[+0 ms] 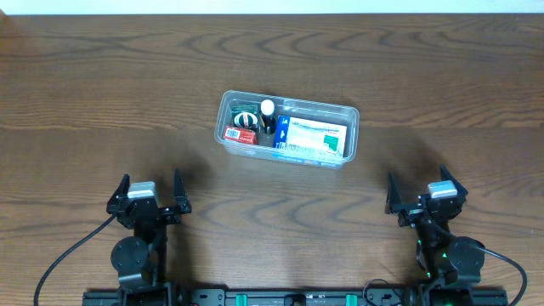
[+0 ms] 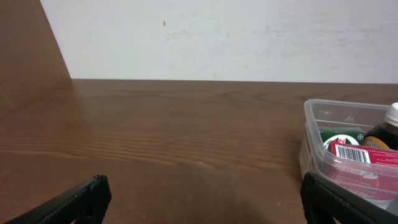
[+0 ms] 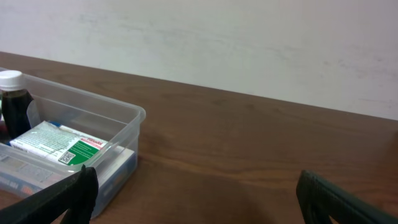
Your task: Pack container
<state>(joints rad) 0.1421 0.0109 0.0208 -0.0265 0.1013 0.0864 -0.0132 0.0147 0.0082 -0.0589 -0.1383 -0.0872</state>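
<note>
The clear plastic container (image 1: 349, 119) sits at the table's middle. Inside it lie a white and green box (image 1: 316, 136) on a blue box, a dark bottle with a white cap (image 1: 268, 115), a red packet (image 1: 240, 134) and a green box with a round white design (image 1: 246, 117). The container also shows in the left wrist view (image 2: 314, 134) and in the right wrist view (image 3: 127, 127). My left gripper (image 1: 150, 194) is open and empty near the front left. My right gripper (image 1: 425, 195) is open and empty near the front right. Both are well apart from the container.
The wooden table (image 1: 102, 76) spreads around the container. A white wall (image 2: 217, 37) stands behind the table's far edge. Cables run from both arm bases at the front edge.
</note>
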